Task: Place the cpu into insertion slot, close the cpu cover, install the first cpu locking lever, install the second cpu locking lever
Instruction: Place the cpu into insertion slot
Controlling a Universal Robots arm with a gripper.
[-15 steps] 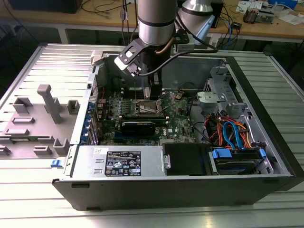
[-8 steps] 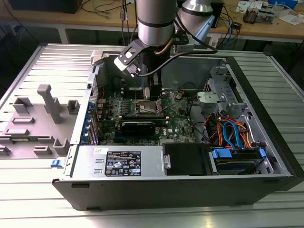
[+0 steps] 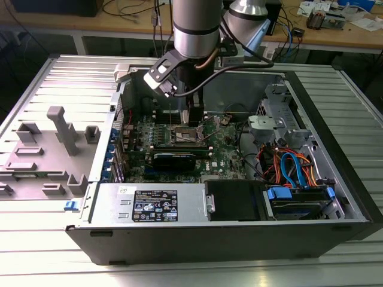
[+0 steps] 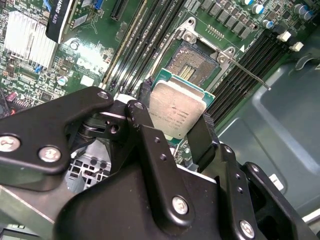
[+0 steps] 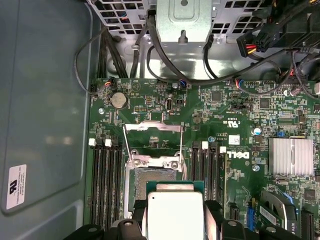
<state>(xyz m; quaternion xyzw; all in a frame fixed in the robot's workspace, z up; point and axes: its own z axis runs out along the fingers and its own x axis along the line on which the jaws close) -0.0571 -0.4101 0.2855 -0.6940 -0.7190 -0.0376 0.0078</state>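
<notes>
Nearest me is the computer case's near wall (image 3: 179,245). The power supply (image 3: 149,203) sits just behind it, and a tangle of blue and orange cables (image 3: 290,170) lies toward the exterior view's right. Beyond those is the green motherboard (image 3: 224,152). Over it hangs the gripper (image 3: 194,116), its two black fingers (image 4: 202,135) clamped on opposite edges of the cpu (image 4: 176,107). The chip is held flat, metal lid up, in the air at the rim of the insertion slot (image 5: 150,176), not seated in it.

I'd judge the chip light, thin and stiff, with a smooth lid that could slip. An edge hold like this one looks right to me. Its underside and the socket's contacts are likely the delicate parts, so it wants to go down level, never dragged or tipped.

Room is tight. Black memory slots (image 5: 105,180) flank the socket on both sides. The cpu cover (image 5: 152,127) stands swung open, clear of the socket's mouth. A thin locking lever (image 4: 250,75) juts outward where a finger could catch it. Farthest off, the case's grey back wall (image 3: 239,89) closes that side, so the open way in is from above.
</notes>
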